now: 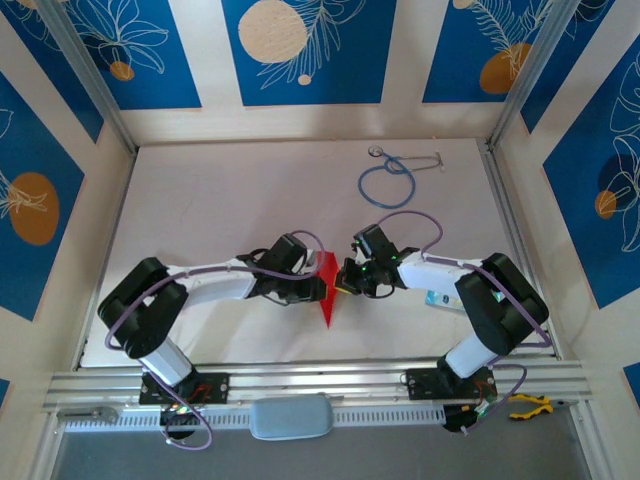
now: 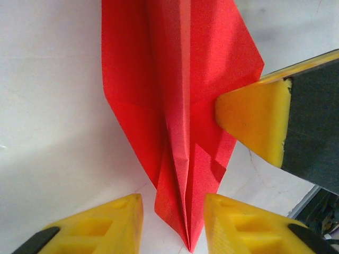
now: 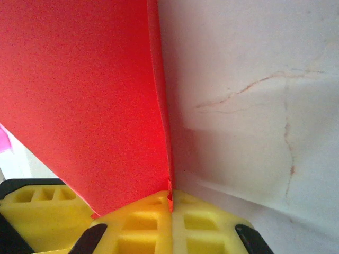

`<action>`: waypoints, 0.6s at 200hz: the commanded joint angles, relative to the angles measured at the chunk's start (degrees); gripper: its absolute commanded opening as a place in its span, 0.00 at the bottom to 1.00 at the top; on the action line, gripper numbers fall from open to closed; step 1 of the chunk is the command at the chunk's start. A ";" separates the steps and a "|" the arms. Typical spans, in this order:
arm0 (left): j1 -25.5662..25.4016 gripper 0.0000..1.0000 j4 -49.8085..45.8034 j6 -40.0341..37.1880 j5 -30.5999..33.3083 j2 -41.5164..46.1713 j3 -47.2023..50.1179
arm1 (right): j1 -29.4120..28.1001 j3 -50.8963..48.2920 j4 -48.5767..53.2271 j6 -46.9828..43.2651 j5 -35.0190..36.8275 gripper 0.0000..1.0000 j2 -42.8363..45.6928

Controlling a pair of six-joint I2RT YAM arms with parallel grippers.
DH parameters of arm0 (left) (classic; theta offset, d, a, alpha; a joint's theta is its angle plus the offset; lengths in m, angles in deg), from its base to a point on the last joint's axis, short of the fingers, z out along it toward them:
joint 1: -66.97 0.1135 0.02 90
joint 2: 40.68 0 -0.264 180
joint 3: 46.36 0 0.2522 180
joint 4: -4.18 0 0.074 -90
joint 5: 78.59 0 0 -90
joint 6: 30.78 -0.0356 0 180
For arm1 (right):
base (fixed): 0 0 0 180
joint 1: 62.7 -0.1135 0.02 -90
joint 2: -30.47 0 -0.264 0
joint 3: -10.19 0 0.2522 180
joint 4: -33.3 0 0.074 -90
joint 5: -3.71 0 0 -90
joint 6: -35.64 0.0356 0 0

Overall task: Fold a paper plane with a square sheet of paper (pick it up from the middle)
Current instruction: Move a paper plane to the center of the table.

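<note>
Right pincer (image 3: 170,219): fingers closed flat together, nipping the edge of the paper plane (image 2: 180,79) at the wing off to the left pincer's right. Probably an anchor, so the folds don't spring open.

Left pincer (image 2: 174,228): part-open, one finger on either side of the plane's pointed nose, not clamped. The centre ridge runs straight away from it.

Plane lies on the table (image 2: 47,132), directly between the two pincers.

Likely next: close on the ridge to sharpen the crease.
</note>
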 commanded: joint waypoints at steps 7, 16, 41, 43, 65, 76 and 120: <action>-1.02 0.29 0.50 0.29 -0.95 -0.52 -1.77 | -0.39 1.20 0.94 0.90 -1.02 0.02 -0.75; -1.07 0.27 0.18 0.38 -0.67 -0.48 -1.86 | -0.40 1.28 0.93 0.90 -0.99 0.02 -0.83; -1.53 0.25 -0.44 0.79 0.28 0.00 -1.92 | -0.36 1.31 1.36 0.96 -0.76 0.02 -0.84; -1.54 0.25 -0.47 0.86 0.37 0.09 -1.94 | -0.38 1.25 1.32 1.00 -0.72 0.02 -0.84; -2.03 0.24 -0.98 1.02 1.46 0.64 -2.21 | -0.35 1.22 1.51 1.10 -0.57 0.02 -0.92; -2.25 0.23 -1.22 1.26 1.77 0.62 -2.37 | -0.37 1.22 1.53 1.23 -0.56 0.02 -0.92; -3.64 0.24 -3.53 -0.08 3.13 0.39 -4.76 | -0.25 1.29 1.22 1.54 -1.03 0.02 -1.19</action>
